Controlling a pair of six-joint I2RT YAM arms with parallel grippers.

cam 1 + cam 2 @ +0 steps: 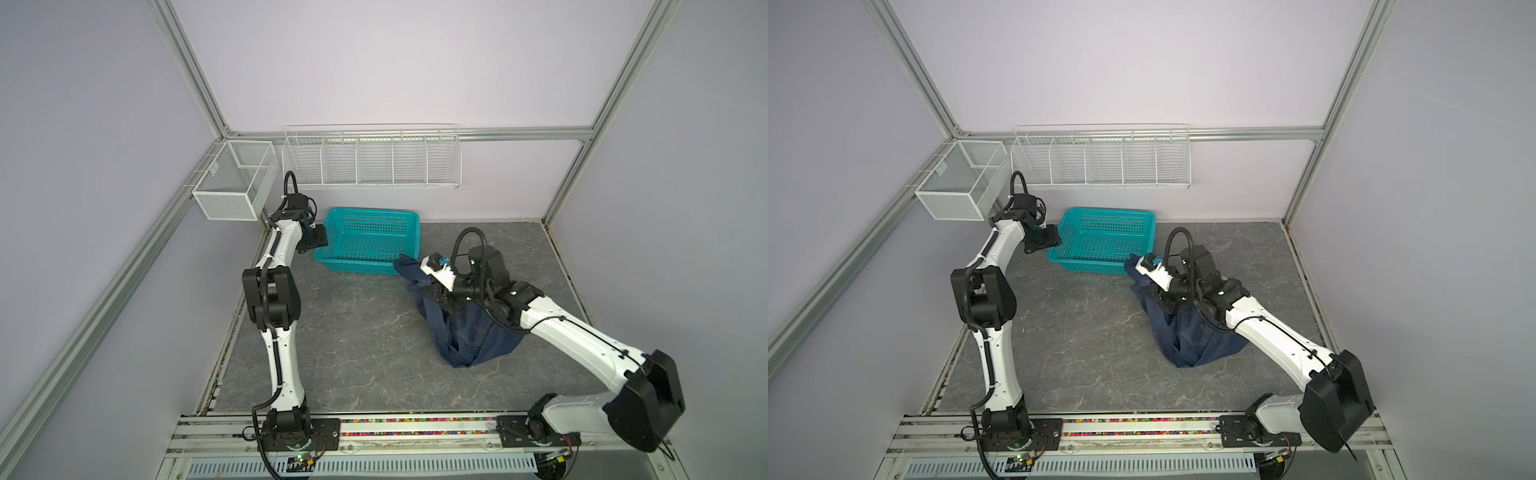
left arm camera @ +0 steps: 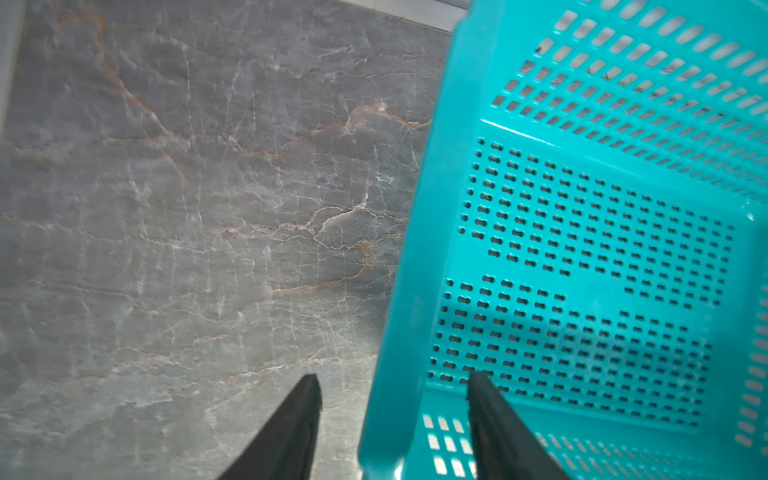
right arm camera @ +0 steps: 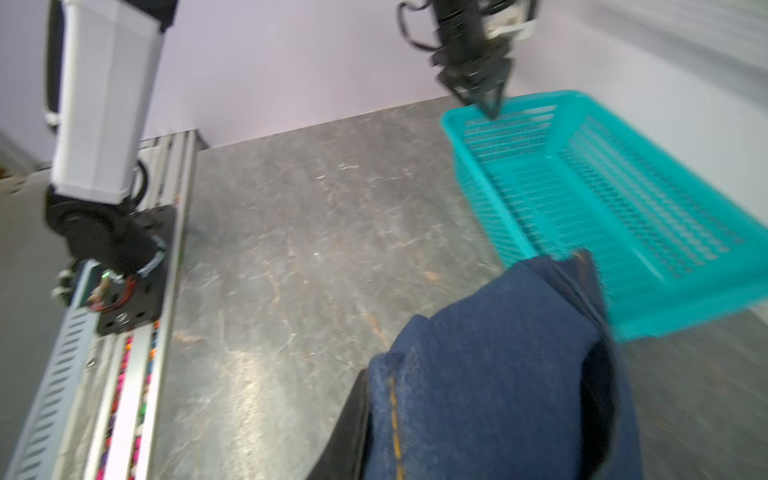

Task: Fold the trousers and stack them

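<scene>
The trousers (image 1: 469, 340) (image 1: 1196, 340) are dark navy jeans, heaped on the grey marbled table to the right of the teal basket (image 1: 374, 212) (image 1: 1106, 211). My right gripper (image 1: 411, 272) (image 3: 415, 399) is shut on a fold of the denim (image 3: 498, 353) and holds it up off the heap beside the basket's front right corner. The cloth hides most of its jaws. My left gripper (image 1: 318, 239) (image 2: 395, 399) is open at the basket's left end. One finger is outside the basket wall (image 2: 415, 249) and the other is inside.
A white wire rack (image 1: 372, 158) hangs on the back wall. A white mesh box (image 1: 235, 185) is fixed to the left frame rail. Both arm bases sit on the rail (image 1: 415, 428) along the table's front edge. Bare table lies between the arms.
</scene>
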